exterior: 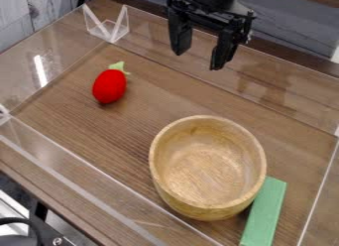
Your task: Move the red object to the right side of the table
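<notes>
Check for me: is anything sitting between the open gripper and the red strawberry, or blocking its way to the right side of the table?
Nothing visible lies between the gripper and the red object; bare table separates them. Toward the right, the wooden bowl and green block fill the near right, but the far right looks free.

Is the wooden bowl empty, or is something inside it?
Empty. The bowl shows only bare wood inside. The strawberry lies apart on the table, and the green block lies outside the rim.
</notes>
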`<action>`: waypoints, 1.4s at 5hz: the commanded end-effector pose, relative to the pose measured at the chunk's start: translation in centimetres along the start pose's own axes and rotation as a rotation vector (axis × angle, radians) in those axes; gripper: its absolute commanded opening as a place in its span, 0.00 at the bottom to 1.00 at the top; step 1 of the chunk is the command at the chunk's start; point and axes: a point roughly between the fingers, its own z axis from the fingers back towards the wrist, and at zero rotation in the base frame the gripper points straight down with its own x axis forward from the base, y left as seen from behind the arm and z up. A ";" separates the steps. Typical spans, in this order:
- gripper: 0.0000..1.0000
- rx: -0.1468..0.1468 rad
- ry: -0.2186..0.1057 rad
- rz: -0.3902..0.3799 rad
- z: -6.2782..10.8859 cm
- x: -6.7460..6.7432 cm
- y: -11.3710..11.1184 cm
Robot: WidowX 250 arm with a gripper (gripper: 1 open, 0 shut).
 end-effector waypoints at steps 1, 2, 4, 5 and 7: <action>1.00 -0.006 0.030 0.040 -1.8 -1.1 -0.2; 1.00 -0.004 0.016 0.097 -3.2 -3.1 2.7; 1.00 0.019 -0.064 0.077 -4.4 -2.5 12.3; 1.00 0.012 -0.091 0.081 -4.9 -3.3 15.6; 1.00 -0.001 -0.098 0.060 -6.3 -2.2 16.0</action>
